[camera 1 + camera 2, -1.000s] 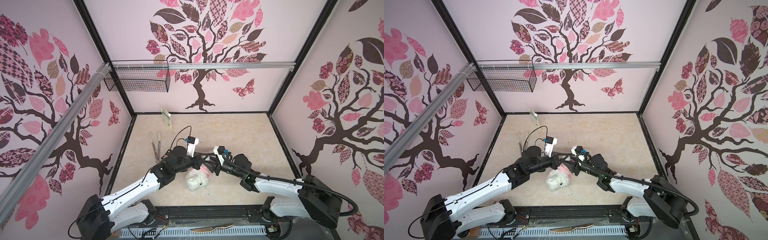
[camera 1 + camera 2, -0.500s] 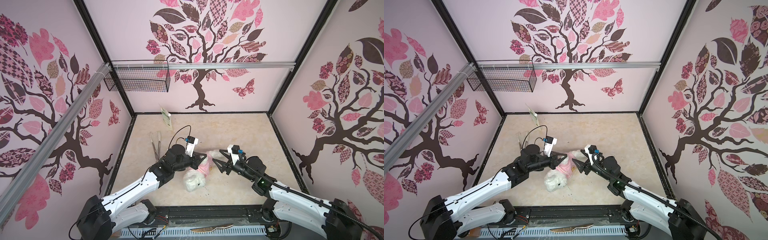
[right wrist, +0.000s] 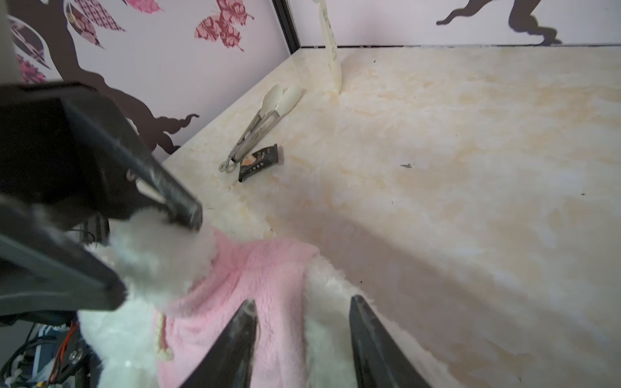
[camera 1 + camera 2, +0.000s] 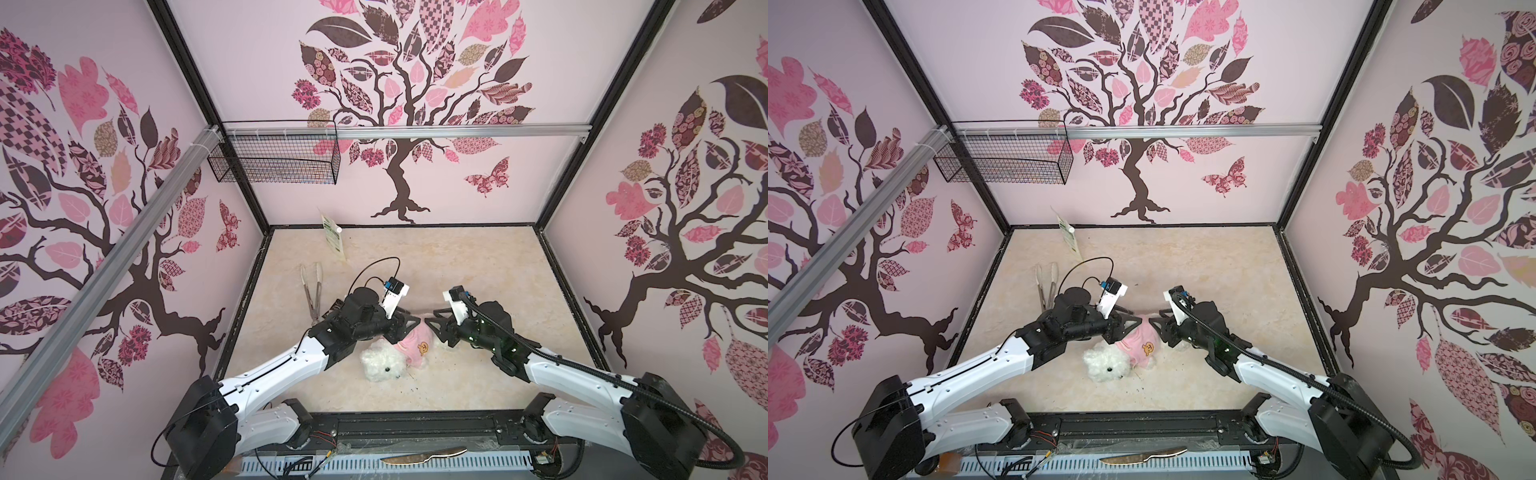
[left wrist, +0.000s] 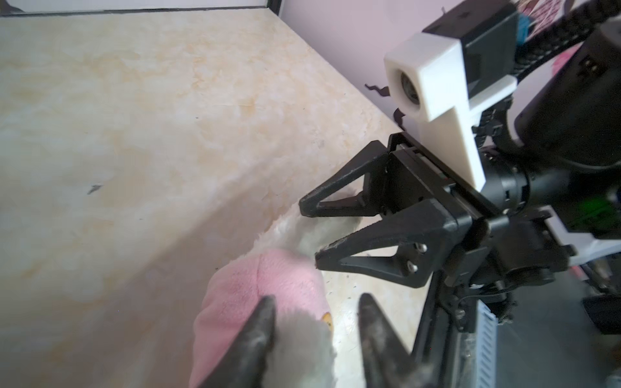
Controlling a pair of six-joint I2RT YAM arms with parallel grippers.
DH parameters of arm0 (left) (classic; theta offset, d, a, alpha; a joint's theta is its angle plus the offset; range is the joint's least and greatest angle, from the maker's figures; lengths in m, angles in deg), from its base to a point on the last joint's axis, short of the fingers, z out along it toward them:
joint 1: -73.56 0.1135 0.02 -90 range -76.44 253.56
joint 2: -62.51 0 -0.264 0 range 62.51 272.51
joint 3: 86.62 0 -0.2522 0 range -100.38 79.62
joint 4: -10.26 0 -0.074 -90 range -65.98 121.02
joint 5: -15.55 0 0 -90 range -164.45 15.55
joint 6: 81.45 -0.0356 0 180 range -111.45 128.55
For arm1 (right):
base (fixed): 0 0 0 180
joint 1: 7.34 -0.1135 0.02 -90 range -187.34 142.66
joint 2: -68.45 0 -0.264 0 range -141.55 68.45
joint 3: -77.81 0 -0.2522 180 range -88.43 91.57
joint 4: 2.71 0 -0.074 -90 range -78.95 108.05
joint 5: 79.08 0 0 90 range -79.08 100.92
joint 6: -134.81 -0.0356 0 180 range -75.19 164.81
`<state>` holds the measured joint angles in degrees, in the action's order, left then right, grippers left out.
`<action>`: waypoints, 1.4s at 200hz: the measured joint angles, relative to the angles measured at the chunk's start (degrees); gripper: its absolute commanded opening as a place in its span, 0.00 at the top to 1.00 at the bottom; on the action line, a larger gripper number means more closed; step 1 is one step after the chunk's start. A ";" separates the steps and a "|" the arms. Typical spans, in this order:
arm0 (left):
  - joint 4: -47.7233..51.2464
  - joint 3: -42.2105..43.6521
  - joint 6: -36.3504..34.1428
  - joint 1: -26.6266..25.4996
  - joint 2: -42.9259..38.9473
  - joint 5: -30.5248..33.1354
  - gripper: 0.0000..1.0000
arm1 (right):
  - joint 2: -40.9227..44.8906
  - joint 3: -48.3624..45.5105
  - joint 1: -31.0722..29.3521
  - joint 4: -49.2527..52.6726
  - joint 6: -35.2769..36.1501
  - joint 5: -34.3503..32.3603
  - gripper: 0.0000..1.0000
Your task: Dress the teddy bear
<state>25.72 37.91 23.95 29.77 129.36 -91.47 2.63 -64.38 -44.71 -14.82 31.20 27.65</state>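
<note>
Left gripper point(image 4: 406, 329) has loosened; right gripper point(image 4: 432, 331) is closing slightly. Teddy bear point(image 4: 383, 365) lies between, head toward seven o'clock, left nearer.

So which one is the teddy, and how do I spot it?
Look at the beige table inside the pink tree-patterned walls, near its front edge, where the left gripper and right gripper almost meet. The teddy bear lies there: fluffy and white, wearing a pink hoodie, unlike the metal tongs farther back.

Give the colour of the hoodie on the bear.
The hoodie is pink, with an orange patch; a top view shows it best.
</note>
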 measured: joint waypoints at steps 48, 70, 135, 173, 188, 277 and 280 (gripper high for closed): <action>2.95 2.23 -1.92 0.00 -10.03 10.71 0.24 | -6.08 0.00 0.00 -0.68 -2.29 3.39 0.63; 4.09 5.35 -1.18 0.00 -14.23 15.06 0.23 | -7.43 0.00 0.00 -1.20 -2.86 3.87 0.64; 12.68 13.03 10.91 0.59 -25.16 29.55 0.22 | -8.15 0.24 0.00 -1.29 -3.43 5.75 0.65; 14.62 18.60 21.11 2.67 -30.03 30.10 0.20 | -9.73 2.32 0.00 -1.46 -4.31 7.04 0.65; 13.77 20.52 24.68 2.67 -29.83 28.57 0.21 | -11.45 2.78 0.00 -2.12 -4.61 7.17 0.64; -2.78 26.45 36.41 3.23 -16.90 21.62 0.84 | -18.78 3.30 0.02 -6.47 -8.70 8.87 0.91; -2.97 26.45 36.17 3.23 -16.65 21.46 0.88 | -18.75 3.30 0.02 -6.45 -8.79 8.72 0.92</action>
<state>22.74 64.35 60.12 33.00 112.70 -70.00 -16.13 -61.08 -44.69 -21.27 22.42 36.37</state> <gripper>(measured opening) 0.239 0.103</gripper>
